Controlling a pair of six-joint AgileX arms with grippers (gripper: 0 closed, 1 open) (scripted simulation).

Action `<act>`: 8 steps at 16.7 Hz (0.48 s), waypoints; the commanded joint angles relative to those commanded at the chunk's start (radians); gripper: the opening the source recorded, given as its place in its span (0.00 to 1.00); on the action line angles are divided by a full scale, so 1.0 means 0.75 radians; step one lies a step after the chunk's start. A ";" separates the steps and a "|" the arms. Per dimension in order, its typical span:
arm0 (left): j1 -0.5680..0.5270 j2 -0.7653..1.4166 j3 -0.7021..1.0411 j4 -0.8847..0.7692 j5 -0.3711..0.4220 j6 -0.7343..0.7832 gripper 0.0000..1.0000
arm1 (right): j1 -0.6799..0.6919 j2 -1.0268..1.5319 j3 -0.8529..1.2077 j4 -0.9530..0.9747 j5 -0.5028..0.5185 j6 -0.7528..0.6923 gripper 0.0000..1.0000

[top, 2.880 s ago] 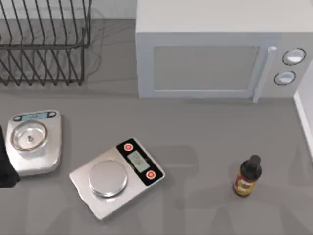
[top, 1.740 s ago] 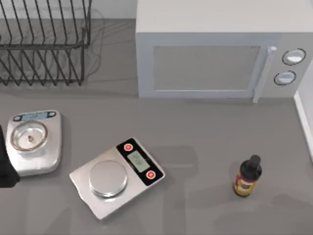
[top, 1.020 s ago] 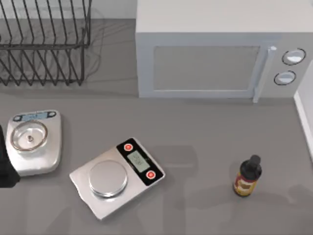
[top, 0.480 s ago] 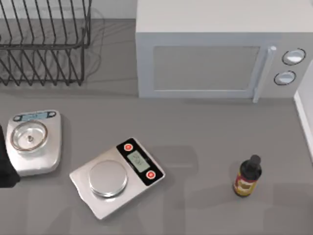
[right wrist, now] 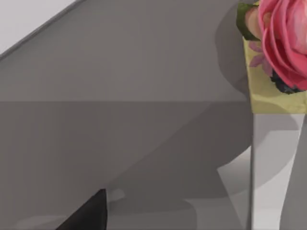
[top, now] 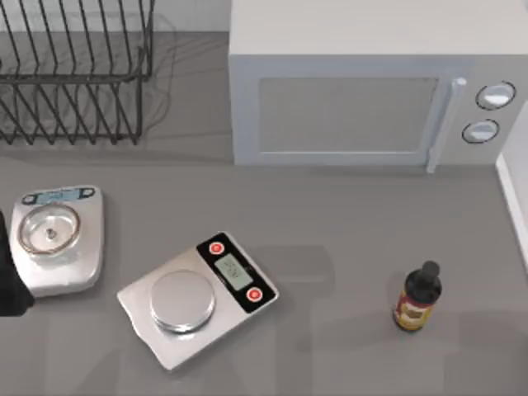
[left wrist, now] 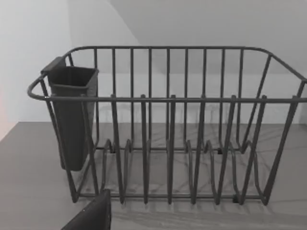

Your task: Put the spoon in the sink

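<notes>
Seen from above, my left arm (top: 7, 285) is a dark shape at the table's 9 o'clock edge, just beside the white scale (top: 58, 239). That scale carries a shallow round metal pan (top: 50, 228) on its platform. What sits in the pan's middle is too small for me to name. In the left wrist view my left gripper (left wrist: 91, 216) is a dark wedge low in front of the wire dish rack (left wrist: 168, 143), and I cannot tell whether it is open or closed. The rack stands at about 10 o'clock on the table. A dark cutlery holder (left wrist: 72, 115) hangs upright inside one end of it, and I cannot see down into the holder. The microwave (top: 363, 91) sits from 12 to 2 o'clock with its door shut. The silver scale (top: 196, 295) lies at an angle at about 7 o'clock. A dark-capped bottle (top: 418, 297) stands upright at 4 o'clock, well apart from both scales. In the right wrist view my right gripper (right wrist: 86, 214) is another dark wedge over the grey table. Again I cannot tell its state. Past it is a pink rose (right wrist: 283, 38) on a pale yellow box (right wrist: 273, 98). I cannot tell where the spoon or the sink lies.
</notes>
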 joint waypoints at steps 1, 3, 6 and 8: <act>0.000 0.000 0.000 0.000 0.000 0.000 1.00 | 0.000 0.000 0.000 0.000 0.000 0.000 0.77; 0.000 0.000 0.000 0.000 0.000 0.000 1.00 | 0.000 0.000 0.000 0.000 0.000 0.000 0.62; 0.000 0.000 0.000 0.000 0.000 0.000 1.00 | 0.000 0.000 0.000 0.000 0.000 0.000 0.40; 0.000 0.000 0.000 0.000 0.000 0.000 1.00 | 0.000 0.000 0.000 0.000 0.000 0.000 0.25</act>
